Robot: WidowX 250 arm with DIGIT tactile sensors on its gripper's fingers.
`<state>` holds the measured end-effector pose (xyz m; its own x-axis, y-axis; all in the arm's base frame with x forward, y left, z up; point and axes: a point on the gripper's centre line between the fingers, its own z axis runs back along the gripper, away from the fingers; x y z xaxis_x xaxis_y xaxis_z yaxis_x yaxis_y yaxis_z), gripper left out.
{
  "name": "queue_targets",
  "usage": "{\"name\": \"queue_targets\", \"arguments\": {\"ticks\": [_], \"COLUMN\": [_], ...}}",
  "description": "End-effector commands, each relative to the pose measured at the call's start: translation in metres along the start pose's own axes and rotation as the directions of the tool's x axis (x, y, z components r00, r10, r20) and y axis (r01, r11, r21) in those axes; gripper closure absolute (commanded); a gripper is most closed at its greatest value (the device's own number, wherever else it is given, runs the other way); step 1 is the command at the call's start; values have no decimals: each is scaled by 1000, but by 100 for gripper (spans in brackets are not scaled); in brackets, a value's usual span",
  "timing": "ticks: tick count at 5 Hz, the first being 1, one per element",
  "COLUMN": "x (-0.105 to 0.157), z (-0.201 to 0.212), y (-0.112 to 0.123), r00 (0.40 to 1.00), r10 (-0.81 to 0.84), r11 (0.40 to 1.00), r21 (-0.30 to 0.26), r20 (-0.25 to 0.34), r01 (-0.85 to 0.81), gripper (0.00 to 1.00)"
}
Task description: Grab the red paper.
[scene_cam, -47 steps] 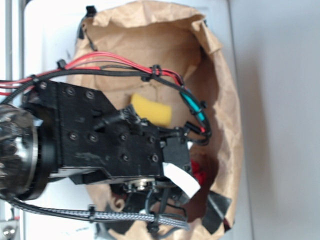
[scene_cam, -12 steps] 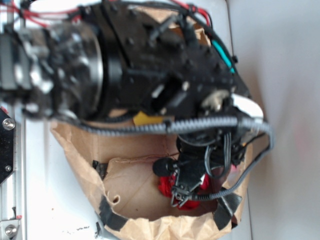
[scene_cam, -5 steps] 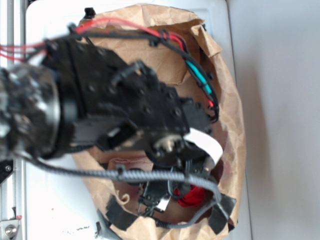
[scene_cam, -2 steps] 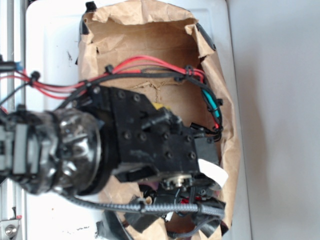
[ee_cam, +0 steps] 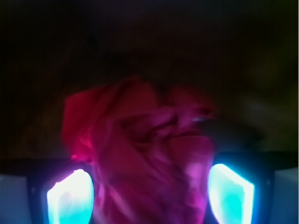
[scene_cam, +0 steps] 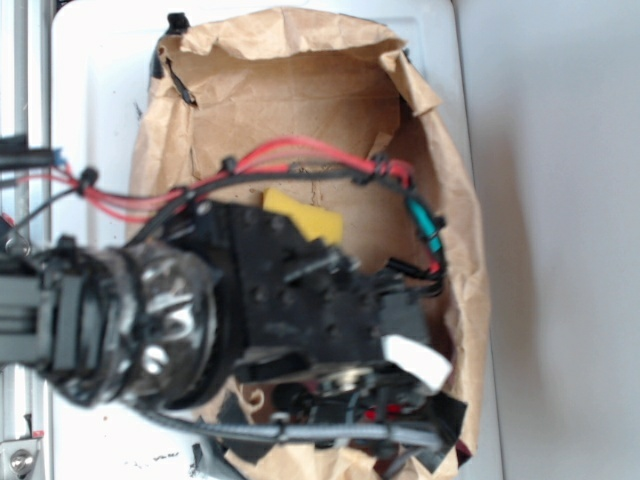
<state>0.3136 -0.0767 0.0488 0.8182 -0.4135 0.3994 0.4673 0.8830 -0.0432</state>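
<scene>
Pincer inside brown paper bag, red paper between its fingers.

Wrist view: the red paper (ee_cam: 145, 154) fills the gap between the 2 glowing fingertips (ee_cam: 70, 198) of the pincer (ee_cam: 149, 196); the view is blurred, so contact cannot be confirmed. Exterior view: the arm covers the bag (scene_cam: 300, 80) at 6 o'clock. The yellow sponge (scene_cam: 303, 213) lies at bag centre. The bag rests on the white bench (scene_cam: 95, 90).

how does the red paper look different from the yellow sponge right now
The red paper is crumpled into irregular folds, while the yellow sponge is a smooth, flat-faced block. The paper sits between the hand's fingers; the sponge lies apart from it, partly hidden by the arm. Both are inside the brown paper bag.
</scene>
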Motion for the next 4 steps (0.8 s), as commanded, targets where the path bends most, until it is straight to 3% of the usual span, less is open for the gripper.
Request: {"name": "queue_targets", "arguments": {"ticks": [1,4], "x": [0,14], "z": [18,19], "y": [-8,-14], "r00": [997,996], "r10": [-50,-33], "r11": [998,999], "r21": [35,16], "r20": [58,88], "r01": [48,31], "gripper": [0,0]}}
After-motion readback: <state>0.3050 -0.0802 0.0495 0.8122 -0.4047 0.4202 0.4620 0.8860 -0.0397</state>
